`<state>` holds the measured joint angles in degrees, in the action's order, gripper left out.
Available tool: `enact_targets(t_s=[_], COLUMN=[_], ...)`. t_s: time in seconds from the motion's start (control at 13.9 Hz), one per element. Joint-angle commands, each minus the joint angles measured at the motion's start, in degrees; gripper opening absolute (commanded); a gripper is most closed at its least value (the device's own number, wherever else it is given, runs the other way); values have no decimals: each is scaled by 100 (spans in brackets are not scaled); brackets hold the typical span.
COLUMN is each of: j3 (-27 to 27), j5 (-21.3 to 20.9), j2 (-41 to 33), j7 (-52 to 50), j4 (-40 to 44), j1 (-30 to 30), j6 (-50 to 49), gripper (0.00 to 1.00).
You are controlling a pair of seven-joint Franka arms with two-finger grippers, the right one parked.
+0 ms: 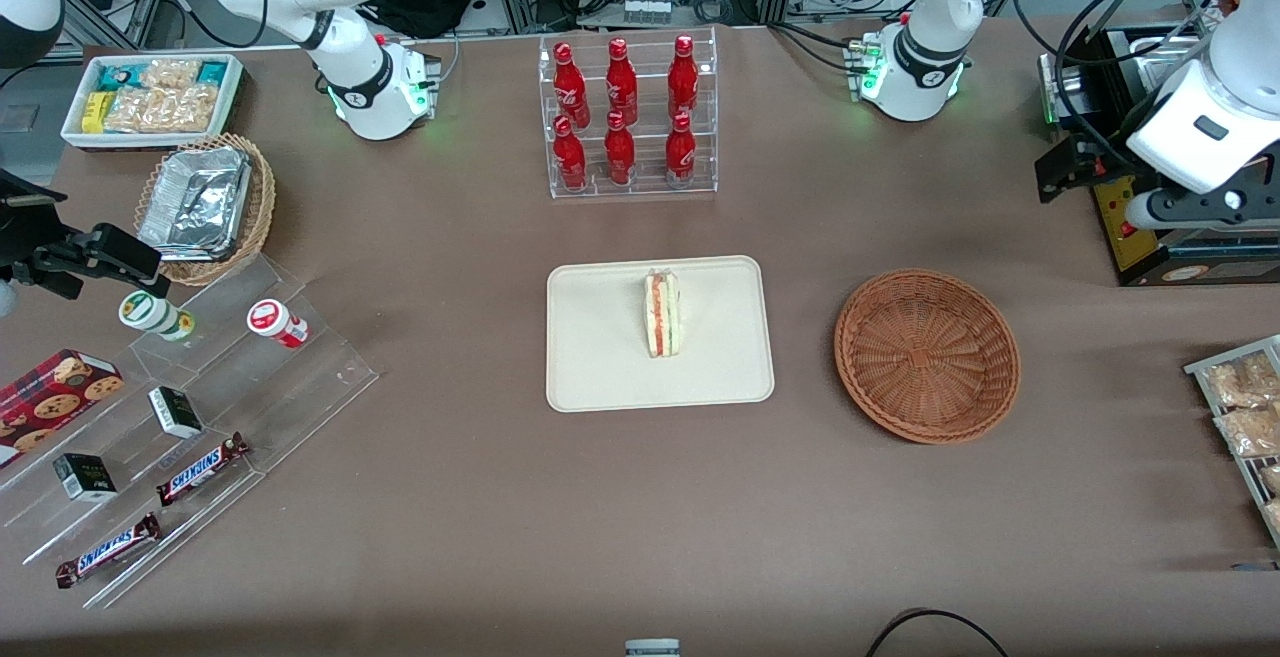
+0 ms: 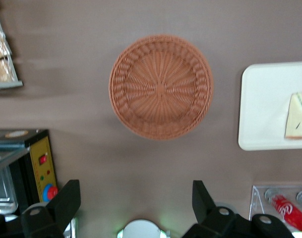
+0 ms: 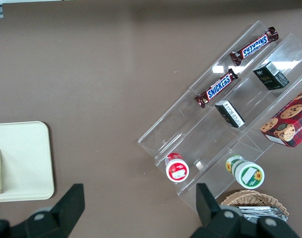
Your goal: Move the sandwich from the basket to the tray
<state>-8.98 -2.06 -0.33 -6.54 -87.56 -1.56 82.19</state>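
The sandwich stands on its edge on the bare cream tray, near the tray's middle, with its striped filling edge turned up toward the front camera. The round reddish-brown basket sits beside the tray toward the working arm's end of the table, apart from it and holding nothing. The front view takes in the whole table, including the clear rack of red bottles farther from the camera than the tray. The left wrist camera shows instead the basket's woven floor from straight above, only one end of the tray, and the pale bread face of the sandwich. The gripper is raised well clear of the table near the black and yellow box, and its two dark fingers are spread wide with nothing between them.
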Motion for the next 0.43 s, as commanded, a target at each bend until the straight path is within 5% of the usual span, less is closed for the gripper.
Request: enact_targets(t_s=[0.0,0.36], j3=[28,28], j5=[4,13], j2=[217,209], j7=[-101,-58], j4=[475,538], j1=[51,-10], j6=[-19,-71], gripper=[100,100])
